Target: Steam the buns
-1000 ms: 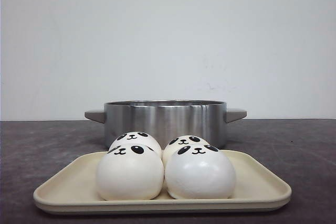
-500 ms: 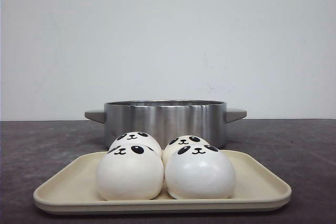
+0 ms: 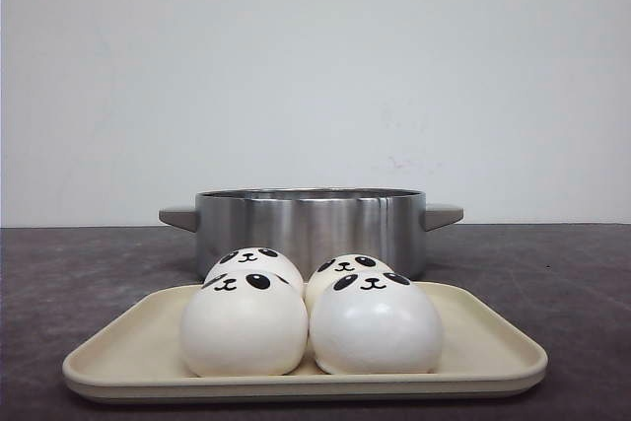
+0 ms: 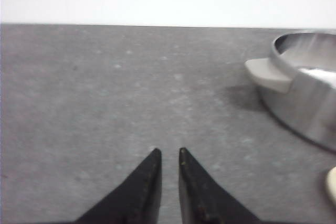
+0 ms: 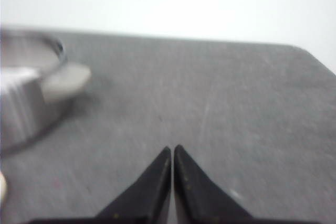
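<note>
Buns [image 3: 311, 317]: four, white and domed, each with black panda eyes and a small mouth, grouped two by two at the middle of the tray [image 3: 483, 347]. The front pair sit side by side and touch; the back pair show only their tops behind them.

Tray: cream, shallow, rounded corners, lying flat on the tabletop [image 3: 552, 263] at the near edge of the front view.

Pot [image 3: 311, 229]: brushed steel, round, low-walled, lidless, standing upright just behind the tray. One grey handle [image 3: 178, 217] juts out on the left and another [image 3: 443, 215] on the right. Its inside cannot be seen from the front.

Tabletop: dark grey, faintly speckled, meeting a plain white wall [image 3: 315, 66] at the back.

Left gripper [image 4: 168, 153]: black, pointed jaws nearly closed, a narrow gap between the tips, holding nothing, over bare tabletop. The pot wall [image 4: 304, 106] and its left handle [image 4: 268, 74] lie well off to one side in this wrist view, with a sliver of cream tray edge [image 4: 332, 184] at the picture's border.

Right gripper [image 5: 172, 150]: black jaws closed tip to tip, holding nothing, over bare tabletop. The pot [image 5: 23, 98] and its right handle [image 5: 65, 80] appear blurred to one side, well apart from the tips.
</note>
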### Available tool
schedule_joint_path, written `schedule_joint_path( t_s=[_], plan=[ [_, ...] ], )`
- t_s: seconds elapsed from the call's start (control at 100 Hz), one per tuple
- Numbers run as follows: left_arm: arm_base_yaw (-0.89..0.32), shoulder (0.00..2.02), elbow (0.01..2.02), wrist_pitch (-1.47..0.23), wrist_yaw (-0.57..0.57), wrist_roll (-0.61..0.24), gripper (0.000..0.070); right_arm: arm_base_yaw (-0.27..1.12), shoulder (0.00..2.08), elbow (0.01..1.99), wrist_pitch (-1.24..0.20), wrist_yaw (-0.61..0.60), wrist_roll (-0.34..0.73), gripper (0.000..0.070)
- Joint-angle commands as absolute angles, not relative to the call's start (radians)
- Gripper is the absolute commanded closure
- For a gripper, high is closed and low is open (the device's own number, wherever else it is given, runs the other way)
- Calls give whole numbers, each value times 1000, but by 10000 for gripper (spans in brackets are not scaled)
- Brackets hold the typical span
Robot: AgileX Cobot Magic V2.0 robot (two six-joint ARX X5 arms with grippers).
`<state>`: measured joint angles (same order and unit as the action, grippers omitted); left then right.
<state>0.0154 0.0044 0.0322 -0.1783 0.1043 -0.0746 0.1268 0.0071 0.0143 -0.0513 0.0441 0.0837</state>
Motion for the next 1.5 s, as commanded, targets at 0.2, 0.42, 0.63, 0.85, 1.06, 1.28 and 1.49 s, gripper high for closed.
schedule_joint_path(
  t_s=[0.2, 0.42, 0.63, 0.85, 1.06, 1.28, 1.49],
  plan=[
    [15, 8, 149, -188, 159, -328, 689, 128, 6, 130, 51, -70, 369, 693],
    [8, 175, 403, -203, 190, -311, 689, 128, 143, 439, -239, -86, 329, 693],
    [-22, 407, 675, -280, 218, -262, 689, 128, 332, 722, -333, -140, 209, 693],
    [-27, 561, 880, -286, 247, -222, 568, 128, 433, 874, -379, -193, 176, 641],
    [-35, 574, 899, -313, 249, -222, 38, 128, 438, 877, -336, -329, 202, 70],
    [-75, 576, 899, -424, 249, -222, 40, 129, 493, 879, -340, -344, 259, 0],
    [-141, 588, 899, -474, 249, -221, 40, 215, 698, 962, -447, -335, 315, 0]
  ],
)
